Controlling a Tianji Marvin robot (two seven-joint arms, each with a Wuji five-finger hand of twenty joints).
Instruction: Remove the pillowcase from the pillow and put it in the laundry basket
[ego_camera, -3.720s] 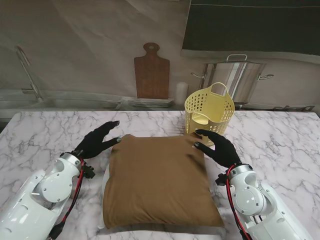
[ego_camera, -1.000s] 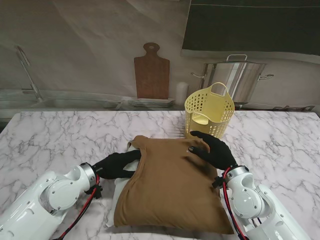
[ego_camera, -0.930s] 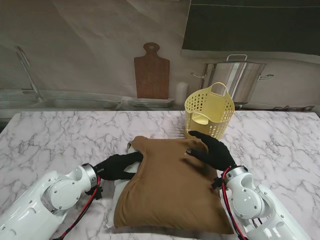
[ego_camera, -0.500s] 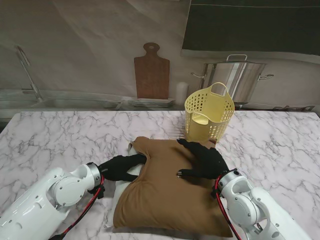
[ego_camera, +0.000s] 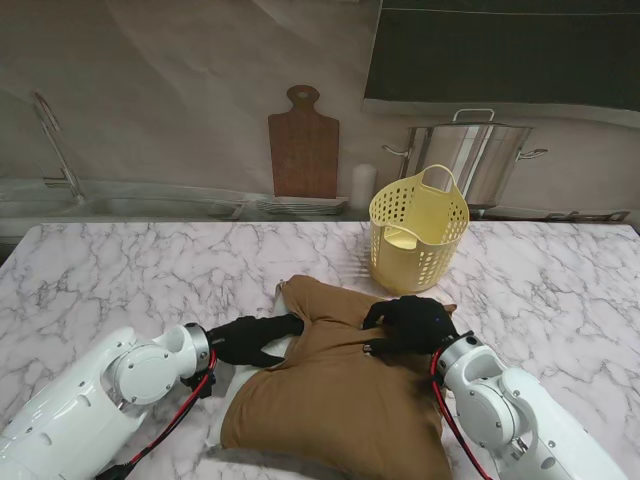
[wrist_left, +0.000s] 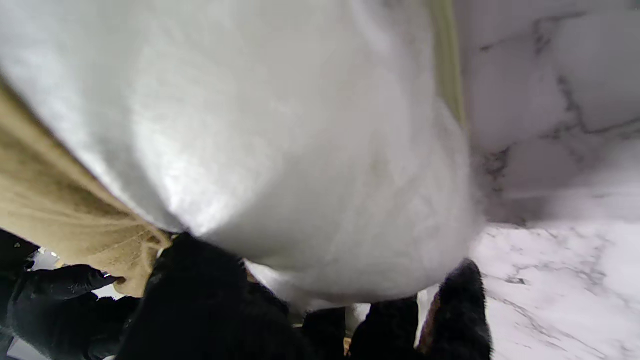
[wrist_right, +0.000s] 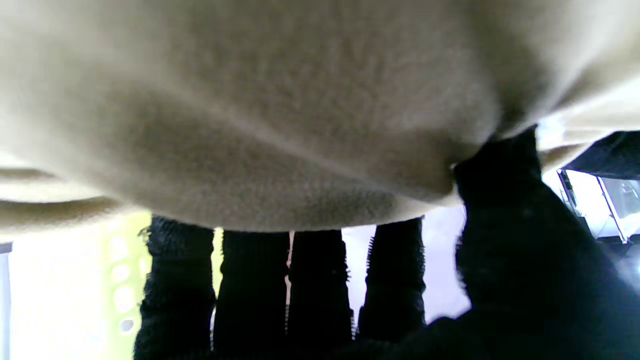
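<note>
The right hand has its fingers clenched into the brown pillowcase. The left hand grips the white pillow under the case's left edge. Both lie at the marble table's near edge; the yellow laundry basket stands toward the far edge.

1. Laundry basket stands just beyond bunched pillowcase, mouth open upward.
2. Bare marble table left and right.
3. Pot and cutting board crowd the far wall.
</note>
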